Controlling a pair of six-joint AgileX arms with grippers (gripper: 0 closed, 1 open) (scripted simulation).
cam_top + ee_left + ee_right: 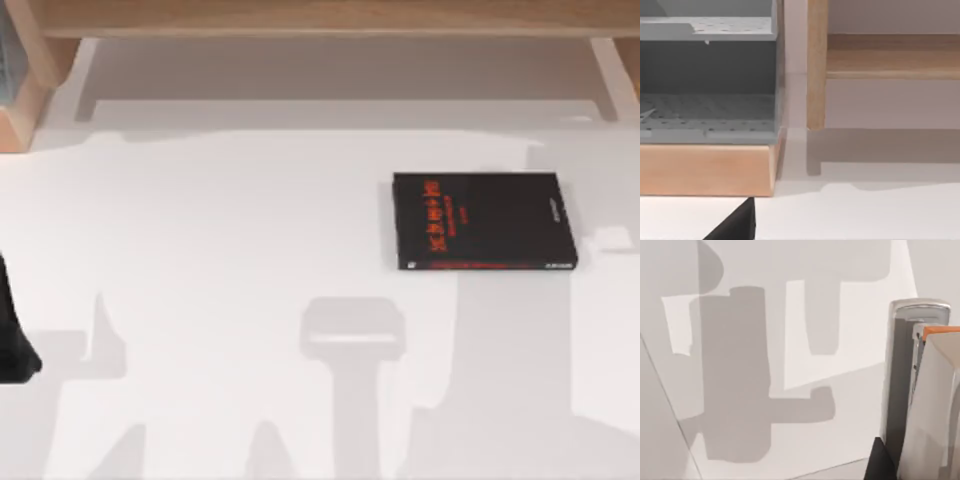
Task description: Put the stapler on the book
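Observation:
The black book (483, 221) with red lettering lies flat on the white table, right of centre. The silver stapler (901, 365) hangs close to the right wrist camera, well above the table, with an orange-tipped pale part beside it. My right gripper (902, 452) is shut on the stapler, and a dark finger (879, 462) shows at its lower end. My left arm (12, 340) is parked at the table's far left edge, and a black part of its gripper (735, 225) shows in the left wrist view.
A wooden shelf (320, 15) runs along the back of the table. At the back left stands a wooden frame (707, 170) holding grey perforated trays (707, 110), with a wooden post (816, 65) beside it. Arm shadows fall across the white table (220, 250).

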